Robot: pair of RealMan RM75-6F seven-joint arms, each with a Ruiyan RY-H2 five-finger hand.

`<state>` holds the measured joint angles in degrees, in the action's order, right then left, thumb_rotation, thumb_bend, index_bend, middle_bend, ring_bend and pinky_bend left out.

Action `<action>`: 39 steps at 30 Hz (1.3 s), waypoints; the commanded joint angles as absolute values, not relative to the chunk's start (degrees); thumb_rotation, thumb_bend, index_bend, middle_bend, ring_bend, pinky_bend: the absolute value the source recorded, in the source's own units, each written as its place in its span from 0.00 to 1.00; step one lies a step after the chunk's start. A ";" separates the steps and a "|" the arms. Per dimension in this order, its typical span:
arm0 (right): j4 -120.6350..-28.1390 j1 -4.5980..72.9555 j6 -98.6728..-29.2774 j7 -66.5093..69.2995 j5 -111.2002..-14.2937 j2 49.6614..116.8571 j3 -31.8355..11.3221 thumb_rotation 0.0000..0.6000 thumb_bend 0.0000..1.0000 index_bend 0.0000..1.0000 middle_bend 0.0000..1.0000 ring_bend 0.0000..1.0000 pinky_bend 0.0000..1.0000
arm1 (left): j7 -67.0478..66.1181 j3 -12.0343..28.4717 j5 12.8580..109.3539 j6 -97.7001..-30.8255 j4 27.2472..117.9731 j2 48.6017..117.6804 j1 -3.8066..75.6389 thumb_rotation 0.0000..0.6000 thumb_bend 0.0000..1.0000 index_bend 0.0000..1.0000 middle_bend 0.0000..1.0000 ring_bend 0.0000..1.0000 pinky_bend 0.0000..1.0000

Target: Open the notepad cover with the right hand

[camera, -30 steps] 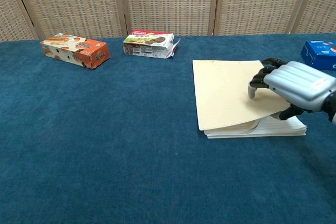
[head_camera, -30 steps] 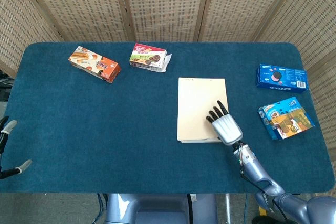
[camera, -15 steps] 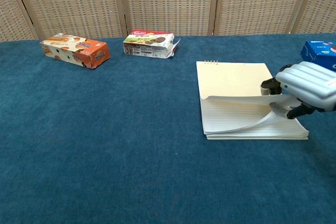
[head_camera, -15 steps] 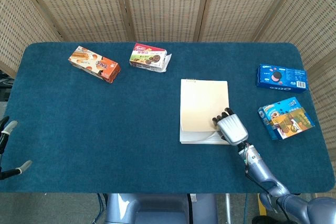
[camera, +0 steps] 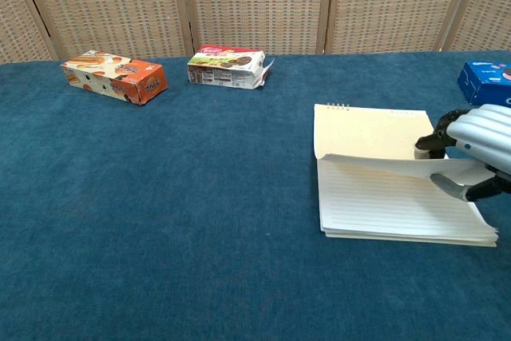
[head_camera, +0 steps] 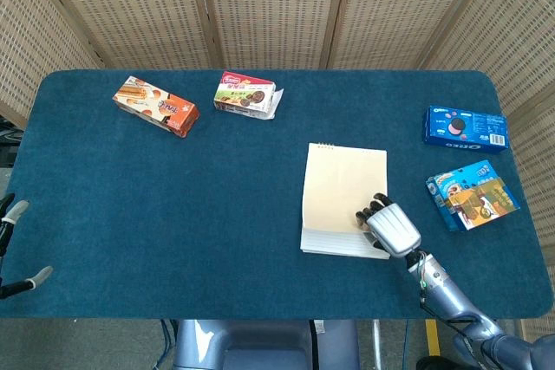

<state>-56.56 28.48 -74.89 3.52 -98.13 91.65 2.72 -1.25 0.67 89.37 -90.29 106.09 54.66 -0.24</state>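
Woven screens behind a blue-carpeted surface [head_camera: 130,214], with snack boxes scattered along its far and right edges. Notepad [camera: 375,173] lying right of centre, spiral binding at the far edge, squarely in front of the right arm. Right hand [camera: 471,145] at the pad's near right corner, pinching the cover [camera: 375,133] between a thumb below and curled dark fingers [camera: 427,143] above. Cover lifted at its free edge and bowed into a low arch, plain cream and unmarked, hinged along the spiral wire. Ruled white pages exposed beneath, the stack slightly fanned at the near edge. Mid-opening by the look of it: cover raised but nowhere near folded back. Next move, in all likelihood, a sweep up and away toward the binding, carrying the cover past upright so as to drop flat beyond the pad, with the pinch kept light enough not to crease the card or drag the whole pad along the cloth. Some risk of a top sheet riding up with the cover; impossible to tell from either view whether only the cover is caught. Left hand [head_camera: 17,244] barely showing at the head view's left edge, fingers seemingly spread and holding nothing.
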 commanded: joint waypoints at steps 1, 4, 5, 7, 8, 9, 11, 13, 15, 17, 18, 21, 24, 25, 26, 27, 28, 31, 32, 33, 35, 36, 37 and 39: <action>-60.12 27.58 -77.13 2.94 -100.73 89.07 4.85 1.00 0.67 0.65 0.60 0.46 0.26 | -1.12 0.64 89.51 -90.40 106.08 54.63 -0.29 1.00 0.00 0.00 0.00 0.00 0.00; -63.01 26.91 -78.76 2.04 -102.69 87.03 6.44 1.00 0.67 0.65 0.60 0.46 0.26 | -0.80 0.55 89.71 -90.66 106.04 54.56 -0.44 1.00 0.00 0.00 0.00 0.00 0.00; -64.00 26.69 -79.28 1.71 -103.38 86.33 6.99 1.00 0.67 0.65 0.60 0.46 0.26 | -0.69 0.54 89.76 -90.77 106.01 54.53 -0.49 1.00 0.00 0.00 0.00 0.00 0.00; -66.87 26.11 -80.23 1.00 -104.72 84.33 8.25 1.00 0.67 0.65 0.61 0.46 0.26 | -0.39 0.51 89.92 -90.97 105.93 54.44 -0.58 1.00 0.00 0.00 0.00 0.00 0.00; -68.20 25.90 -80.47 0.71 -105.18 83.39 8.74 1.00 0.67 0.65 0.61 0.46 0.26 | -0.29 0.51 89.97 -91.03 105.89 54.40 -0.60 1.00 0.00 0.00 0.00 0.00 0.00; -69.43 25.74 -80.60 0.37 -105.56 82.52 9.15 1.00 0.67 0.65 0.61 0.46 0.26 | -0.20 0.50 90.02 -91.07 105.86 54.37 -0.62 1.00 0.00 0.00 0.00 0.00 0.00; -72.16 25.48 -81.01 -0.36 -106.52 80.53 9.91 1.00 0.67 0.65 0.61 0.46 0.26 | 0.01 0.49 90.09 -91.13 105.81 54.32 -0.64 1.00 0.00 0.00 0.00 0.00 0.00; -74.70 25.37 -82.28 -0.65 -107.40 78.78 9.98 1.00 0.67 0.65 0.61 0.46 0.26 | 0.04 0.48 90.11 -91.11 105.77 54.31 -0.63 1.00 0.00 0.00 0.00 0.00 0.00; -77.62 25.78 -82.67 -1.35 -107.40 76.74 9.12 1.00 0.67 0.65 0.61 0.46 0.26 | -0.06 0.47 90.12 -90.99 105.76 54.35 -0.58 1.00 0.00 0.00 0.00 0.00 0.00; -79.41 26.48 -82.14 -2.17 -106.52 75.71 7.64 1.00 0.67 0.65 0.61 0.46 0.26 | -0.22 0.44 90.14 -90.84 105.76 54.41 -0.50 1.00 0.00 0.00 0.00 0.00 0.00; -80.40 27.06 -81.52 -2.58 -105.73 75.18 6.56 1.00 0.67 0.65 0.61 0.46 0.26 | -0.34 0.42 90.17 -90.72 105.76 54.45 -0.45 1.00 0.00 0.00 0.00 0.00 0.00; -83.08 29.34 -78.57 -4.09 -102.20 73.79 2.50 1.00 0.67 0.65 0.61 0.46 0.26 | -0.65 0.39 90.11 -90.44 105.80 54.56 -0.33 1.00 0.00 0.00 0.00 0.00 0.00; -85.11 32.07 -74.16 -6.07 -96.95 72.54 -2.13 1.00 0.67 0.65 0.61 0.46 0.26 | -0.80 0.57 89.55 -90.00 105.88 54.60 -0.12 1.00 0.00 0.00 0.00 0.00 0.00; -85.85 33.09 -72.28 -6.87 -94.88 72.02 -3.69 1.00 0.67 0.65 0.61 0.46 0.26 | -0.83 0.69 89.20 -89.77 105.91 54.61 0.00 1.00 0.00 0.00 0.00 0.00 0.00; -86.43 34.09 -70.44 -7.80 -92.71 71.58 -5.26 1.00 0.67 0.65 0.60 0.46 0.26 | -0.88 0.81 88.79 -89.49 105.96 54.59 0.13 1.00 0.00 0.00 0.00 0.00 0.00; -86.88 35.43 -68.03 -9.23 -89.80 71.18 -7.27 1.00 0.67 0.65 0.60 0.46 0.26 | -0.97 1.01 88.09 -88.88 106.03 54.59 0.41 1.00 0.00 0.00 0.00 0.00 0.00; -86.95 36.45 -66.26 -10.35 -87.59 71.03 -8.72 1.00 0.67 0.65 0.60 0.46 0.26 | -1.05 1.16 87.60 -88.42 106.13 54.56 0.64 1.00 0.00 0.00 0.00 0.00 0.00; -85.32 39.94 -60.65 -13.85 -81.13 71.39 -12.61 1.00 0.67 0.65 0.60 0.46 0.26 | -1.27 1.73 85.84 -86.91 106.37 54.52 1.40 1.00 0.00 0.00 0.00 0.00 0.00; -84.23 41.45 -58.34 -15.60 -78.63 71.85 -13.84 1.00 0.67 0.65 0.60 0.46 0.26 | -1.44 2.01 85.06 -86.34 106.53 54.49 1.72 1.00 0.00 0.00 0.00 0.00 0.00; -82.88 42.86 -56.44 -17.54 -76.44 72.41 -14.84 1.00 0.67 0.65 0.60 0.46 0.26 | -1.57 2.29 84.31 -85.86 106.66 54.49 2.00 1.00 0.00 0.00 0.00 0.00 0.00; -79.12 45.77 -53.10 -21.28 -72.34 74.20 -16.54 1.00 0.67 0.65 0.60 0.46 0.26 | -2.01 2.89 82.71 -84.88 106.77 54.59 2.60 1.00 0.00 0.00 0.00 0.00 0.00; -77.32 46.94 -51.85 -22.83 -70.38 75.23 -17.16 1.00 0.67 0.65 0.60 0.46 0.26 | -2.23 3.13 82.00 -84.44 106.81 54.65 2.84 1.00 0.00 0.00 0.00 0.00 0.00; -76.16 47.67 -51.04 -23.77 -69.05 75.91 -17.53 1.00 0.67 0.65 0.60 0.46 0.26 | -2.39 3.28 81.53 -84.18 106.83 54.69 2.99 1.00 0.00 0.00 0.00 0.00 0.00; -73.93 49.00 -49.53 -25.18 -66.76 77.10 -18.17 1.00 0.67 0.65 0.60 0.46 0.26 | -2.67 3.56 80.60 -83.67 106.72 54.79 3.26 1.00 0.00 0.00 0.00 0.00 0.00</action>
